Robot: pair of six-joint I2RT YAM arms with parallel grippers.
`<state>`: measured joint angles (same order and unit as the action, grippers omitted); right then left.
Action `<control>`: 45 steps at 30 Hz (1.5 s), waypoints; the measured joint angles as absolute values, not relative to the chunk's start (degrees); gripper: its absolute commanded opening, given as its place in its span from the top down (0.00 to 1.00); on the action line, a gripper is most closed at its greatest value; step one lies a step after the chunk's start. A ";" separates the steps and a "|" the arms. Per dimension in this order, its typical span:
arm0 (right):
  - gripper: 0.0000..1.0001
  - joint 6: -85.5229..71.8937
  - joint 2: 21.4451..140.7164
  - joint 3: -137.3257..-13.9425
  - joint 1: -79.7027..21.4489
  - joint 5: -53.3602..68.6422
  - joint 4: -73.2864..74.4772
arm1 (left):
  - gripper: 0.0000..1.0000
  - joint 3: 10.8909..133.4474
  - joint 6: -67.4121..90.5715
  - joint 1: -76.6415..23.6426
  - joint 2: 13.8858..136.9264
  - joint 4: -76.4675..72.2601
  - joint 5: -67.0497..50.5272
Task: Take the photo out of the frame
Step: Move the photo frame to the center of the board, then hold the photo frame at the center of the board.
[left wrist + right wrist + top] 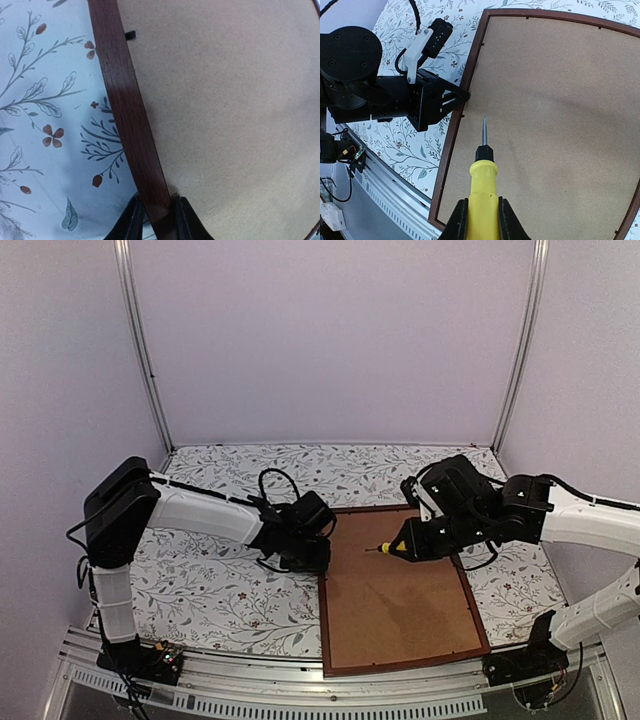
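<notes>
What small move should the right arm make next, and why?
Probably ease the screwdriver tip forward to the small black tab on the left rail of the frame. The backing board sits in the frame, the left tool clamps that rail, and the right tool holds the screwdriver aimed there, tip short of it.

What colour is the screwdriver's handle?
Yellow: the screwdriver handle shows best in the right wrist view.

Left gripper (322, 559) — at frame (323, 632) edge
</notes>
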<state>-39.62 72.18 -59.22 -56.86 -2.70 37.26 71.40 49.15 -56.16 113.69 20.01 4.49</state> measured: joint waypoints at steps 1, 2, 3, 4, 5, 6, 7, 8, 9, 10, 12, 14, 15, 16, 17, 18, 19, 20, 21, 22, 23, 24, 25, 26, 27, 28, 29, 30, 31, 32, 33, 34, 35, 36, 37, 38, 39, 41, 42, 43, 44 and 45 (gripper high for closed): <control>1.00 -39.62 72.53 -59.18 -56.86 -2.48 37.08 | 0.70 71.22 49.19 -56.16 113.62 19.77 4.36; 1.00 -39.62 72.86 -59.16 -56.86 -2.33 36.95 | 0.69 71.09 49.12 -56.16 113.60 19.66 4.23; 1.00 -39.62 73.12 -59.13 -56.86 -2.20 36.86 | 0.67 71.00 49.10 -56.16 113.60 19.59 3.90; 1.00 -39.62 73.43 -59.13 -56.86 -2.00 36.73 | 0.65 70.87 49.04 -56.16 113.51 19.55 3.79; 1.00 -39.62 73.73 -59.13 -56.86 -1.76 36.67 | 0.63 70.76 48.93 -56.14 113.40 19.57 3.53; 1.00 -39.62 74.08 -59.11 -56.86 -1.58 36.53 | 0.61 70.67 48.66 -56.12 113.25 19.62 3.36; 1.00 -39.62 74.37 -59.11 -56.86 -1.28 36.36 | 0.61 70.48 48.42 -56.10 113.03 19.68 3.16; 1.00 -39.62 74.76 -59.11 -56.84 -0.86 36.03 | 0.60 70.32 48.07 -56.03 112.79 19.79 2.90; 1.00 -39.62 75.20 -59.11 -56.82 -0.23 35.62 | 0.60 70.17 47.92 -55.79 112.42 20.01 2.76; 1.00 -39.62 75.81 -59.11 -56.80 0.56 35.07 | 0.60 69.80 47.66 -55.59 111.72 20.08 2.39; 1.00 -39.62 76.73 -59.02 -56.69 1.93 34.09 | 0.60 69.10 47.05 -55.24 110.28 20.08 1.93; 1.00 -39.59 77.67 -58.65 -56.16 3.64 32.84 | 0.59 68.31 46.68 -54.83 108.57 20.05 1.65; 1.00 -39.57 78.06 -58.37 -55.81 4.82 32.21 | 0.59 67.83 46.48 -54.59 107.55 19.97 1.48; 1.00 -39.57 78.50 -58.00 -55.33 5.78 31.44 | 0.59 67.37 46.30 -54.35 106.59 19.92 1.08; 1.00 -39.51 78.81 -57.63 -54.83 6.79 30.65 | 0.60 66.98 46.24 -54.15 105.84 19.77 0.62; 1.00 -39.35 79.13 -57.04 -54.08 8.43 29.58 | 0.60 66.19 46.04 -53.89 104.84 19.18 0.01; 1.00 -39.13 79.46 -56.38 -53.21 10.09 28.45 | 0.60 65.58 45.98 -53.69 104.14 18.90 -0.67; 1.00 -38.85 79.77 -55.88 -52.53 11.29 27.59 | 0.60 64.47 45.84 -53.41 103.13 18.31 -1.45; 1.00 -38.50 80.20 -55.18 -51.57 13.06 26.39 | 0.60 63.61 45.84 -53.19 102.43 18.04 -2.37; 1.00 -38.13 80.75 -54.63 -50.72 14.74 25.26 | 0.60 62.78 45.84 -52.99 101.82 17.65 -3.20; 1.00 -37.65 81.28 -54.11 -49.89 16.45 24.21 | 0.60 61.76 45.82 -52.71 101.25 16.97 -4.23; 1.00 -37.32 81.73 -53.67 -49.17 17.96 23.29 | 0.60 61.01 45.89 -52.53 100.92 16.53 -5.02; 1.00 -36.84 82.30 -53.06 -48.27 19.84 22.06 | 0.60 60.03 45.89 -52.34 100.57 15.97 -5.98; 1.00 -36.38 82.72 -52.38 -47.46 21.54 20.95 | 0.60 59.16 45.93 -52.18 100.25 15.46 -6.90; 1.00 -35.99 83.02 -51.77 -46.78 22.76 20.14 | 0.61 58.57 45.95 -52.07 100.03 15.16 -7.57; 1.00 -35.64 83.29 -51.22 -46.13 23.90 19.55 | 0.61 57.82 46.09 -51.92 99.74 14.61 -8.67; 1.00 -35.24 83.48 -50.87 -45.69 24.67 19.16 | 0.61 57.36 46.15 -51.83 99.63 14.04 -9.54; 1.00 -34.85 83.72 -50.59 -45.21 25.56 18.72 | 0.62 56.95 46.33 -51.70 99.55 13.47 -10.44; 1.00 -34.52 84.05 -50.39 -44.73 26.44 18.17 | 0.62 56.40 46.57 -51.53 99.42 12.53 -11.57; 1.00 -34.30 84.31 -50.28 -44.42 26.96 17.67 | 0.62 56.07 46.76 -51.37 99.35 11.92 -12.43; 1.00 -33.85 84.75 -50.17 -44.10 27.86 17.04 | 0.63 55.59 46.98 -51.13 99.35 10.81 -13.69; 1.00 -33.69 84.99 -50.13 -43.97 28.23 16.71 | 0.63 55.37 47.09 -50.98 99.35 10.22 -14.46; 1.00 -33.43 85.41 -50.00 -43.70 28.99 16.14 | 0.63 55.24 47.24 -50.83 99.37 9.72 -15.29; 1.00 -33.30 85.86 -49.82 -43.46 29.61 15.51 | 0.64 55.20 47.42 -50.72 99.39 9.23 -15.94; 1.00 -33.12 86.28 -49.67 -43.27 30.24 15.00 | 0.65 55.20 47.62 -50.65 99.48 8.47 -16.62; 1.00 -33.06 86.70 -49.47 -43.03 30.81 14.48 | 0.66 55.20 47.70 -50.61 99.63 7.92 -17.23; 1.00 -32.91 87.18 -49.30 -42.72 31.40 14.09 | 0.66 55.20 47.92 -50.61 99.94 7.11 -17.85; 1.00 -32.64 87.90 -49.08 -42.33 32.14 13.47 | 0.69 55.18 48.21 -50.57 100.64 6.20 -18.68; 1.00 -32.51 88.25 -49.04 -42.19 32.36 13.26 | 0.70 55.16 48.31 -50.57 101.08 5.82 -19.03; 1.00 -32.34 88.66 -48.97 -41.95 32.75 12.91 | 0.70 55.02 48.45 -50.57 101.54 5.43 -19.31; 1.00 -32.25 89.12 -48.93 -41.76 33.19 12.45 | 0.70 54.89 48.60 -50.54 101.89 5.23 -19.49; 1.00 -32.18 89.54 -48.88 -41.58 33.56 12.05 | 0.71 54.68 48.62 -50.54 102.26 5.10 -19.75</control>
<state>-32.18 89.54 -48.88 -41.58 33.56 12.05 54.68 48.62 -50.54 102.26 5.10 -19.75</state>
